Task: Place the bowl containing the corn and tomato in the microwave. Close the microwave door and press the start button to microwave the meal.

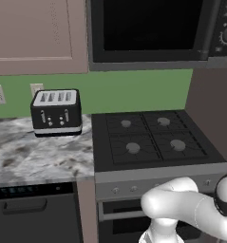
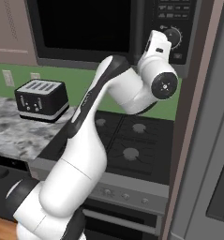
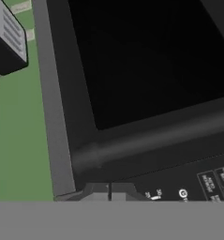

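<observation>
Microwave door (image 1: 150, 28) shut, gripper (image 3: 109, 191) fingertips pressed together at the control strip (image 2: 173, 28), panel lettering unreadable, black toaster (image 1: 56, 112) on marble counter (image 1: 34, 156), stove (image 1: 153, 137) below.

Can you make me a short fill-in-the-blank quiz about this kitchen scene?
1. The microwave door is ____.
2. The microwave hangs above the ____.
3. The toaster on the counter is ____ in color.
4. The wall strip behind the toaster is ____.

Missing words: shut; stove; black; green
</observation>
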Motion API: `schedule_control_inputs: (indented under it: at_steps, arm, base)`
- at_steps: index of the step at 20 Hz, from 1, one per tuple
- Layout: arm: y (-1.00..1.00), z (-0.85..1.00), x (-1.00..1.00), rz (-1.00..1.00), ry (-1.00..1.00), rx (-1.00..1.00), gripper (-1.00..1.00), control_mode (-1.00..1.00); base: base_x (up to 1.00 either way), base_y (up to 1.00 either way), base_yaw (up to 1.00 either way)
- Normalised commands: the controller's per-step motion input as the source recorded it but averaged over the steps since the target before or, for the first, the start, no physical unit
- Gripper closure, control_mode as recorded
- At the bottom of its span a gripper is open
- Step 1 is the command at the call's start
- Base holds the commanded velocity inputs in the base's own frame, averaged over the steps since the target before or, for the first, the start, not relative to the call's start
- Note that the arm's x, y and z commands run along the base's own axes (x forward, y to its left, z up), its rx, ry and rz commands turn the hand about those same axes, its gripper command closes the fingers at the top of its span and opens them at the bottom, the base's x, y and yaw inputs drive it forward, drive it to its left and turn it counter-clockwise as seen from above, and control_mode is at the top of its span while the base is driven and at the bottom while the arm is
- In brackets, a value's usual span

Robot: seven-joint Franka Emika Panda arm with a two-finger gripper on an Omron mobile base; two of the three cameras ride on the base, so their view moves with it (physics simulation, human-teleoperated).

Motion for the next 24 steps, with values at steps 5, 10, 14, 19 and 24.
schedule_control_inputs:
  at_steps: [5,10,14,19,24]
  arm:
    - [-0.16,0.0,0.16,0.0,0.01,0.0,1.0,-1.0]
    - [-0.13,-0.07,0.21,0.0,0.02,0.0,1.0,-1.0]
    - [-0.08,-0.12,0.2,0.0,0.0,0.0,1.0,-1.0]
    - [-0.09,-0.07,0.23,0.0,0.0,0.0,1.0,-1.0]
    - [-0.03,-0.07,0.3,0.0,0.0,0.0,1.0,-1.0]
  base:
    - [0.0,0.0,0.0]
    - [0.0,0.0,0.0]
    - [0.0,0.0,0.0]
    - [0.0,0.0,0.0]
    - [0.0,0.0,0.0]
